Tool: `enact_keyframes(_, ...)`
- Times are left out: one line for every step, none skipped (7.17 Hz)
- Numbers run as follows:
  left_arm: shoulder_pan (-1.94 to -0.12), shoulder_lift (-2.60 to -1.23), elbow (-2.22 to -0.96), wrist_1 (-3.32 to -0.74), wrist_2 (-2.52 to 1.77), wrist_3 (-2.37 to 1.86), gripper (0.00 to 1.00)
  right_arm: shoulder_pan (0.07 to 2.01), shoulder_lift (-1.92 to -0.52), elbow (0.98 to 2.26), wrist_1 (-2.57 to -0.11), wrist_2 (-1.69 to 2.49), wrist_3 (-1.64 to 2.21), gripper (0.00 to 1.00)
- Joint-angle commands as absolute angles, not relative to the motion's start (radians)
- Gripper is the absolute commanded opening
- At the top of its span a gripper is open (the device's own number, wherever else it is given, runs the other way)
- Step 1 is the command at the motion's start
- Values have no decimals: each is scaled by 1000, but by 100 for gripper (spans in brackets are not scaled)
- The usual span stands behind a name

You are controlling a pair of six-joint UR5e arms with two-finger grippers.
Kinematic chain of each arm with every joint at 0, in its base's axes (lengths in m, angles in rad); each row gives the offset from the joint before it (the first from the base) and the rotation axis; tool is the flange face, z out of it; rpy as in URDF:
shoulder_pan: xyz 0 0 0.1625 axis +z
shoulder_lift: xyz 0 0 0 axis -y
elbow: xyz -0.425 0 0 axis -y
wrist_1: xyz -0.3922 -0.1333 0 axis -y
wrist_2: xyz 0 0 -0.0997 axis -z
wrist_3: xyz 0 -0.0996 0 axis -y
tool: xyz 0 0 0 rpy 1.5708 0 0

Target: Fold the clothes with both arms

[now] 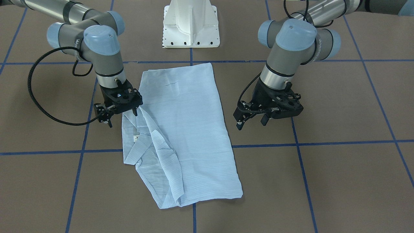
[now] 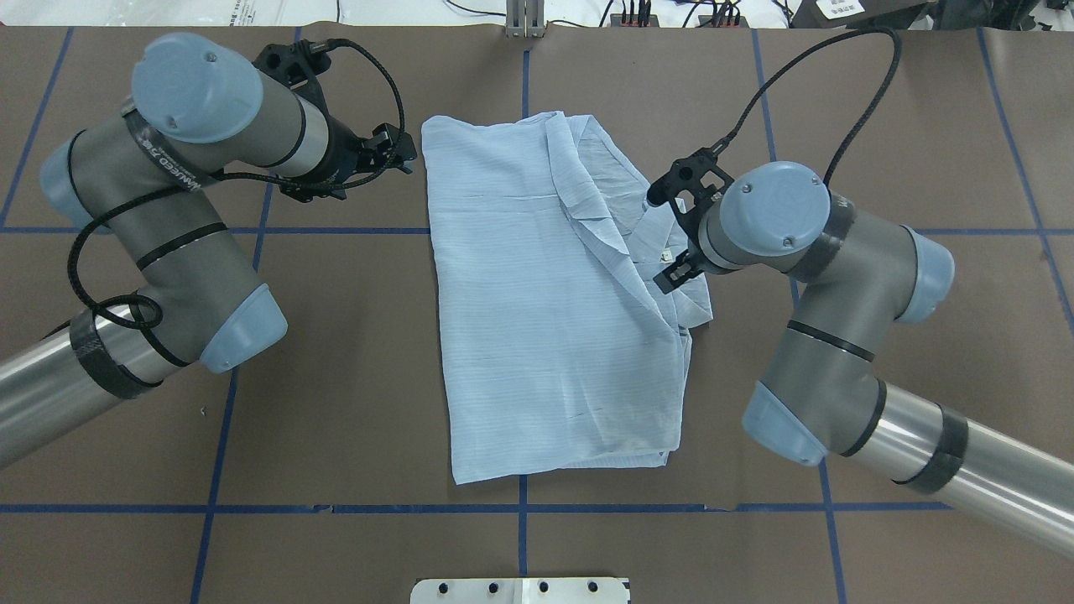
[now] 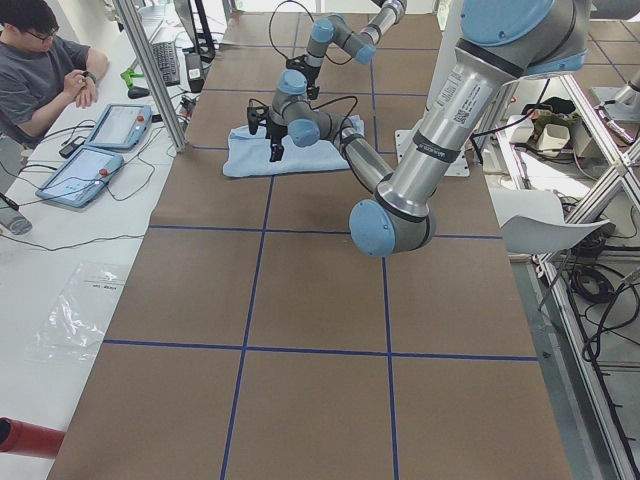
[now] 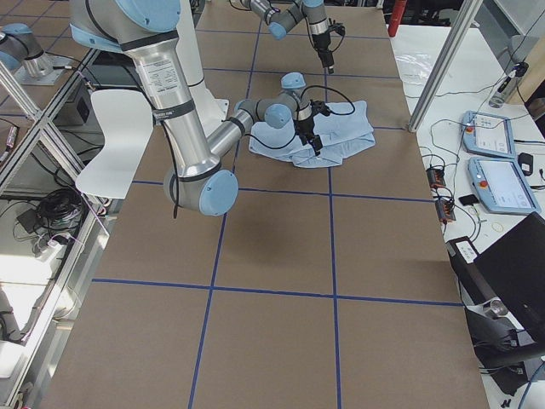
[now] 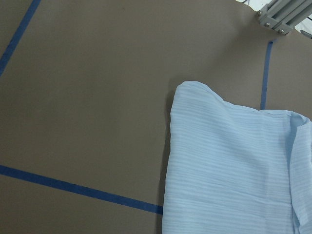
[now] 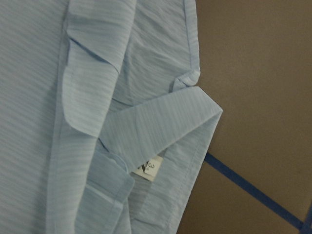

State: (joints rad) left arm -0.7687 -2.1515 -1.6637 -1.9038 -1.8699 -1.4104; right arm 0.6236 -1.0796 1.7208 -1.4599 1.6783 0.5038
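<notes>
The pale-blue striped shirt (image 1: 190,129) lies folded into a long rectangle in the middle of the table (image 2: 537,319). Its collar (image 6: 161,131) and white neck label (image 6: 148,168) show on the edge toward my right arm. My right gripper (image 1: 122,118) is open and empty just above that collar edge (image 2: 675,268). My left gripper (image 1: 251,123) is open and empty, off the shirt's opposite long edge, over bare table (image 2: 394,155). The left wrist view shows one rounded shirt corner (image 5: 234,170). No fingers show in either wrist view.
The table is brown with blue tape lines (image 1: 323,142). The white pedestal base (image 1: 190,29) stands at the robot's side. An operator (image 3: 40,70) sits with tablets (image 3: 80,170) at the far side of the table; pendants (image 4: 490,136) lie there.
</notes>
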Motion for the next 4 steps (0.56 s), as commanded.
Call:
enact_keyframes(-769,-2149,-1661,-1907,-1870,-1405,100,620,-944,1585,-1456,1677,508,100)
enact_keyframes(-769,-2149,-1661,-1907,-1870,-1407,100,609,-905,1538,-1457,1666,508,100)
enact_keyframes(-770,-2148,-1658,-1923,-1870,-1405,100,583,-896,1508,-1457,1637,508,100)
enact_keyframes(-770,-2148,-1646,-1928,-1870,-1405,100,563,-897,1505,-1459,1631,506,100)
